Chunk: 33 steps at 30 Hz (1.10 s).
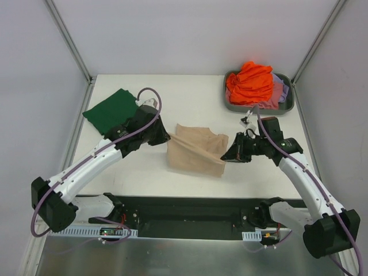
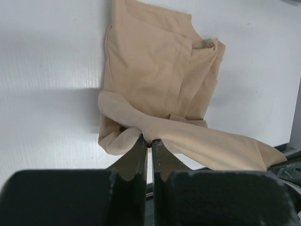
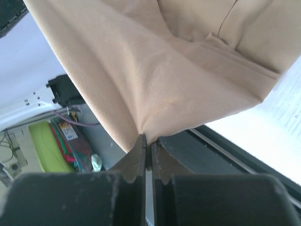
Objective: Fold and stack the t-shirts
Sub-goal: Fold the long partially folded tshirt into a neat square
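Observation:
A beige t-shirt (image 1: 195, 149) lies partly folded at the middle of the table; it also shows in the left wrist view (image 2: 155, 75) and the right wrist view (image 3: 155, 61). My left gripper (image 1: 164, 138) is shut on its left edge (image 2: 149, 139). My right gripper (image 1: 226, 155) is shut on its right edge (image 3: 146, 137) and lifts the cloth. A folded dark green t-shirt (image 1: 110, 110) lies at the far left. An orange t-shirt (image 1: 250, 81) is heaped over pink and lavender t-shirts (image 1: 280, 91) in the tub.
A grey plastic tub (image 1: 231, 104) stands at the far right corner. The black base rail (image 1: 190, 215) runs along the near edge. White walls close in the table on three sides.

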Available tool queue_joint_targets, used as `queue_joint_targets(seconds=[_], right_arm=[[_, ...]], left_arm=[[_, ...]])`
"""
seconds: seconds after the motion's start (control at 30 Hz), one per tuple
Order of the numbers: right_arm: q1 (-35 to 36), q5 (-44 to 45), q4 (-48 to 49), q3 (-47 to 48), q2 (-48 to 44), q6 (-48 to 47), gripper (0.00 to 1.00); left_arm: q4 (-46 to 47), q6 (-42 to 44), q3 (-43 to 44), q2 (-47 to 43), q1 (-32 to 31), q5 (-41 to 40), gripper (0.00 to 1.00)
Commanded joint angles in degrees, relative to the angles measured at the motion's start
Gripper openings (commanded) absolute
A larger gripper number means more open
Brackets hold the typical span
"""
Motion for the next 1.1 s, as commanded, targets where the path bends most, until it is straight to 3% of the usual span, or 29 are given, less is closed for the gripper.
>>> queue_joint_targets(seconds=[0.0, 0.6, 1.07], right_arm=[[-3.36, 1.77, 2.97, 0.89, 0.82, -0.01, 0.02], [-11.18, 11.52, 17.40, 3.70, 18.39, 2.81, 0.01], [-14.44, 9.32, 25.14, 8.44, 33.95, 3.42, 0.05]], left_arm=[[1.22, 3.93, 6.45, 6.01, 2.51, -10.41, 0.00], [3.50, 11.40, 26.84, 33.52, 6.20, -6.11, 0.00], [3.50, 12.37, 38.45, 48.82, 9.27, -0.23, 0.00]])
